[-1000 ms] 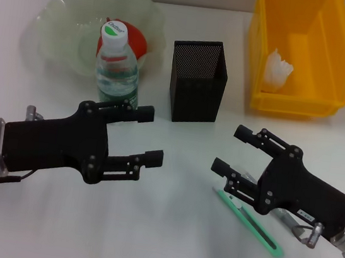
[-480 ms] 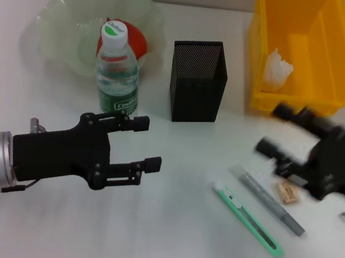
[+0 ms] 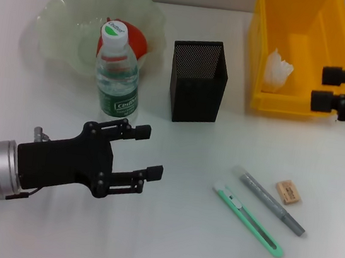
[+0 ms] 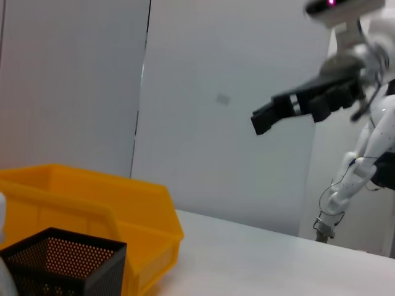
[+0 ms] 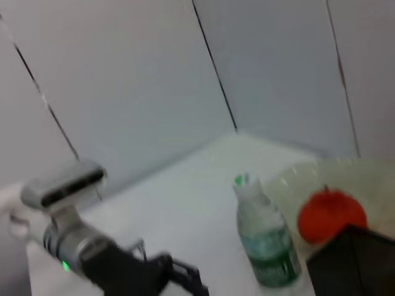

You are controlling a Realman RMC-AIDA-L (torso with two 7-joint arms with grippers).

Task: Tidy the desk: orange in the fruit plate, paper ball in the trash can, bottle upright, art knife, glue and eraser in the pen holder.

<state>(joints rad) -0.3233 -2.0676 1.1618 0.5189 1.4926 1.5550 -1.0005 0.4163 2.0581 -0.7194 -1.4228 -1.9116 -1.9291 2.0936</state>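
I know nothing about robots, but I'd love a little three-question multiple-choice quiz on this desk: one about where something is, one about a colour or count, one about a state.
1. Where is the orange?
A. in the pale plate
B. in the yellow bin
C. in the black pen holder

2. How many small items lie loose on the table near the right?
A. one
B. three
C. five

3. How is the bottle?
A. lying down
B. upright, cap on
C. upright, no cap

Answers:
A: the orange sits in the plate behind the bottle.
B: the knife, the glue pen and the eraser lie there.
B: it stands with its white cap on, ahead of the left claw.
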